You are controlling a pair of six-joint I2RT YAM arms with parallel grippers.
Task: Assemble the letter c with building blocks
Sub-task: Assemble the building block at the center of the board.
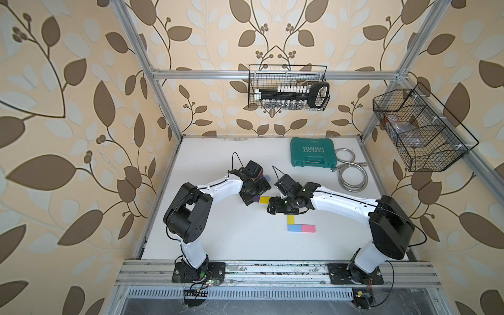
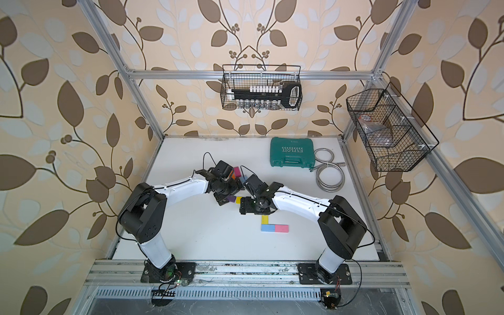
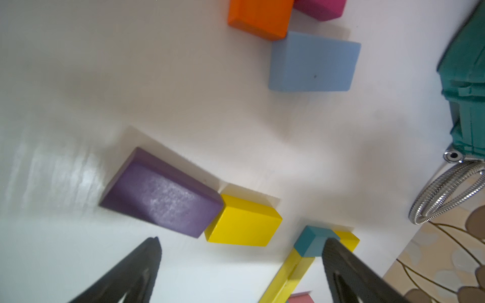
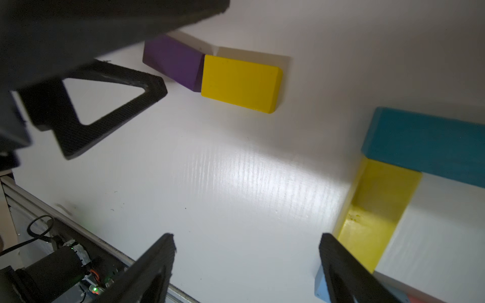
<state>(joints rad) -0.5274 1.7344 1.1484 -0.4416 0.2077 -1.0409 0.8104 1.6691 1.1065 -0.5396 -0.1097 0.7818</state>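
Mid-build, left claw (image 3: 241,240) and right claw (image 4: 246,236) both gape empty over the table (image 1: 231,234); the next move seems gripping the loose yellow block (image 1: 265,200), at 10 o'clock from the part-built C (image 1: 290,220).

Bare table (image 1: 218,240) front, blocks (image 1: 295,228) centre, case (image 1: 313,151) behind

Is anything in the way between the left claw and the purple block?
Nothing visible. The open left gripper hangs short of the purple block with only bare table between; the small yellow block touches one end.
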